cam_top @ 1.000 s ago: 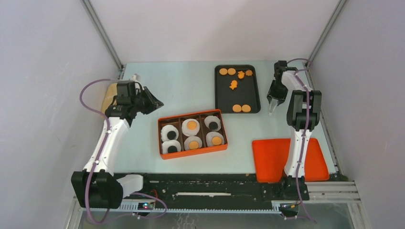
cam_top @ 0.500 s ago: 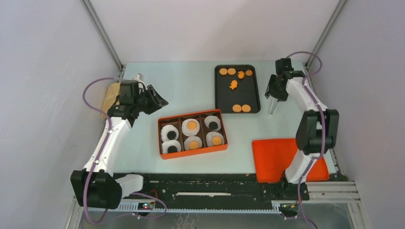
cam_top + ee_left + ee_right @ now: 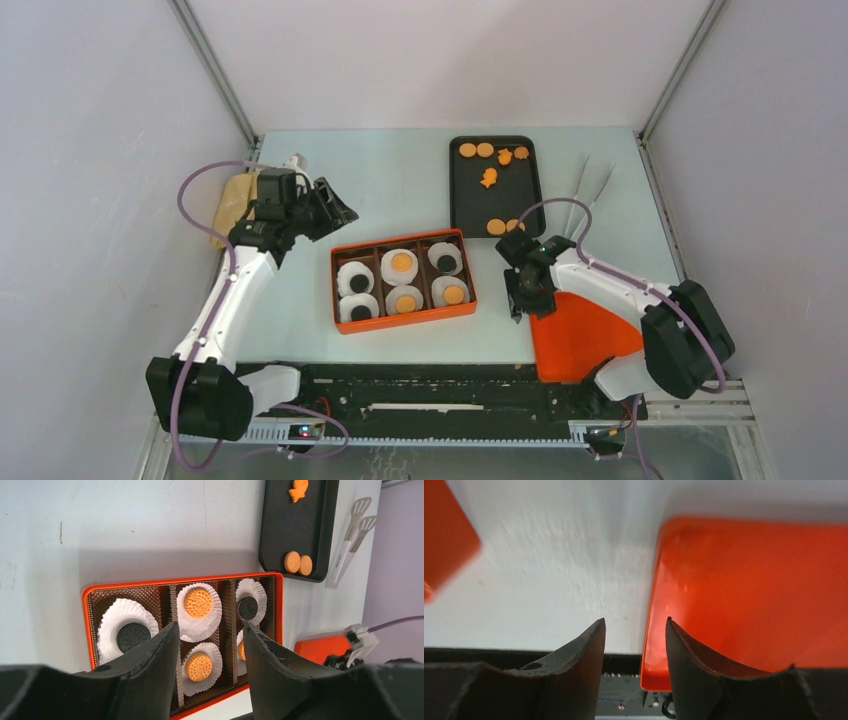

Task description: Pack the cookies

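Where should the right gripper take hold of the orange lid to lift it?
Take the lid by its left edge, coming straight down from above. It lies flat on the table, so only that thin rim gives a pinch. The right gripper hangs open over that edge, one finger outside it and one over the lid.

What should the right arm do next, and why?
Probably lower the open right gripper and close it on the left edge of the orange lid. That edge lines up between its fingers, and all six paper cups in the orange box already hold cookies, so covering seems due.
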`<state>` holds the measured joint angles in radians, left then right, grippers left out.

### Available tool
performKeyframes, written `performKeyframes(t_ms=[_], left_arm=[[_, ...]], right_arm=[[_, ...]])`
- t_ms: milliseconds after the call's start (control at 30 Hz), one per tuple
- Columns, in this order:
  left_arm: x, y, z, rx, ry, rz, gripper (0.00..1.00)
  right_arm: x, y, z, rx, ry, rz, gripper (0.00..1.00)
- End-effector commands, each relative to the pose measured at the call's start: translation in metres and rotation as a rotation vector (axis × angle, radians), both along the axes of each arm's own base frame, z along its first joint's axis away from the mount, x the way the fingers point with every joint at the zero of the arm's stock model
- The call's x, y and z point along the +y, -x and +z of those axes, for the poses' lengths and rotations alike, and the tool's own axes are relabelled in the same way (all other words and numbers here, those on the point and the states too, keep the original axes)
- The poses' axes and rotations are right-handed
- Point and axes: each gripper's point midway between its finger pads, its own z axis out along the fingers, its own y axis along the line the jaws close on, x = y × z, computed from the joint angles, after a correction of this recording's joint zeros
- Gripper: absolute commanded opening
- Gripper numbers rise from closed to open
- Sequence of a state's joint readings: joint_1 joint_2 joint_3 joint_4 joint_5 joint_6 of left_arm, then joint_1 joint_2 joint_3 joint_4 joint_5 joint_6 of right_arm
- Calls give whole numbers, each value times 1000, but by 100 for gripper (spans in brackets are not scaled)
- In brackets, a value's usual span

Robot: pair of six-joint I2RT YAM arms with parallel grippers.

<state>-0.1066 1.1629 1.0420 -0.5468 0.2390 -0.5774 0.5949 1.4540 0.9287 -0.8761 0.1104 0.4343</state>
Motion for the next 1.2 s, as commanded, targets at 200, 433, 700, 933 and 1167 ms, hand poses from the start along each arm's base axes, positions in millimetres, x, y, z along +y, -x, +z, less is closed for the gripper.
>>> performKeyframes(t_ms=[200, 433, 700, 933, 1167], left_arm=[[-9, 5, 19, -67, 19, -24, 56], [-12, 7, 20, -69, 23, -38, 56], [-14, 8, 19, -72, 23, -46, 56], [-20, 5, 11, -56, 34, -69, 55], [-28, 0, 7, -51, 36, -117, 55]], right_arm=[[8, 64, -19, 81, -9, -85, 50], [-1, 78, -44, 116, 65, -114, 46], [12, 72, -44, 97, 15, -128, 5], [26, 40, -1, -49, 86, 24, 0], [56, 4, 70, -224, 120, 230, 0]])
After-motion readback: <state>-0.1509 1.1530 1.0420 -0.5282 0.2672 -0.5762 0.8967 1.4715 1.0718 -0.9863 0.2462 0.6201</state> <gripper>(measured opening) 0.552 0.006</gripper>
